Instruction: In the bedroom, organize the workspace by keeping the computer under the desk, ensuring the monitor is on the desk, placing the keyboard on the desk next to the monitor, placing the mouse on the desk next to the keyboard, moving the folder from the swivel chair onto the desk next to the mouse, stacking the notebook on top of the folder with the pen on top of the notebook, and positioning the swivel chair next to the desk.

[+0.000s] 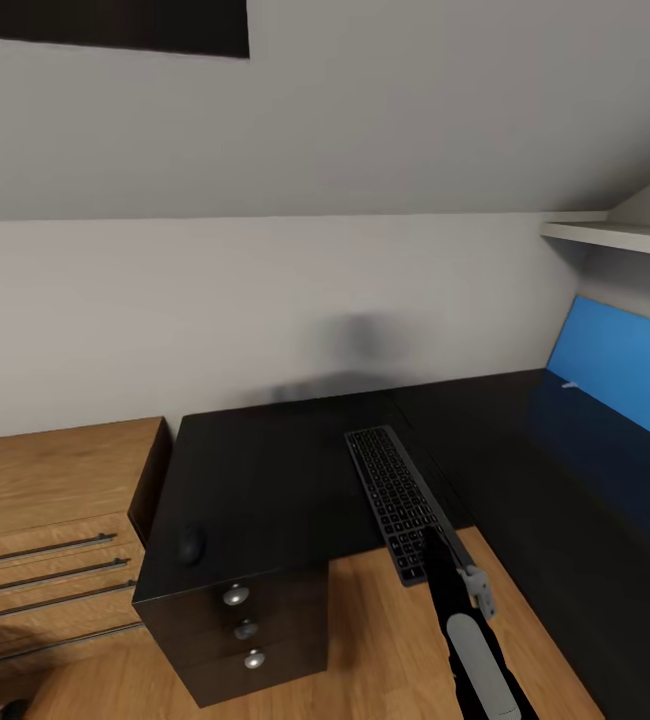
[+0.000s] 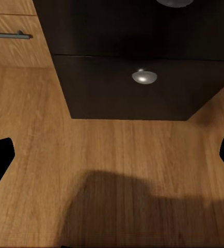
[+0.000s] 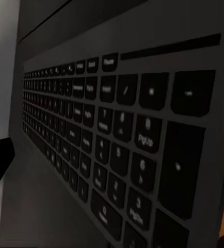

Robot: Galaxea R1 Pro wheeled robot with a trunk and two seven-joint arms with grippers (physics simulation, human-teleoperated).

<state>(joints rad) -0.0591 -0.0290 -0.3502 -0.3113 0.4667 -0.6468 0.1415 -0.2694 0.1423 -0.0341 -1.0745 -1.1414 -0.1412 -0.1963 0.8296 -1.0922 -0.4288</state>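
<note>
— Where's the keyboard (image 1: 405, 503)?
— Lower centre of the head view, lying on the black desk (image 1: 285, 470), its near end overhanging the edge at the right gripper (image 1: 443, 560).
— Clamped on it?
— Can't tell. The left gripper (image 2: 112, 155) is spread open above the wood floor (image 2: 107, 170).

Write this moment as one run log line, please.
right gripper: at keyboard near end, overhanging black top | mouse: on top | left gripper: open above floor
</note>
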